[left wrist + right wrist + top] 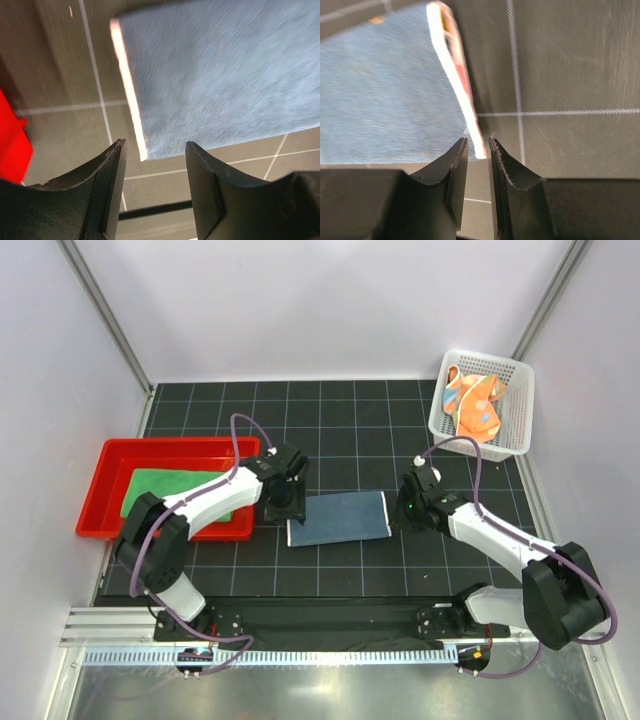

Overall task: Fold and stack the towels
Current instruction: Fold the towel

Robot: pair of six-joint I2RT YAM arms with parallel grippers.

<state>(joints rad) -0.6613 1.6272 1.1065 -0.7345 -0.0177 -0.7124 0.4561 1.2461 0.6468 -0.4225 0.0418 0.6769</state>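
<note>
Looking from above, the blue towel (337, 518) lies folded flat between the left gripper (283, 502) and right gripper (405, 508), the green towel (175, 490) in the tray (100, 490), the orange towel (472, 405) in the basket (480, 447). Left wrist: fingers (107, 185) well apart, holding nothing, towel corner just past their tips. Right wrist: fingers (452, 175) parted only a slit, empty, the towel's bright edge ending at the tips

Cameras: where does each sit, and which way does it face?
Top external: above, behind the robot, looking down at the table; left arm, right arm show.
Left wrist: on the left arm, down at the blue towel, left edge; left gripper open.
Right wrist: on the right arm, down at the towel's right edge; right gripper slightly open.
Shared: the towel, in all three.
</note>
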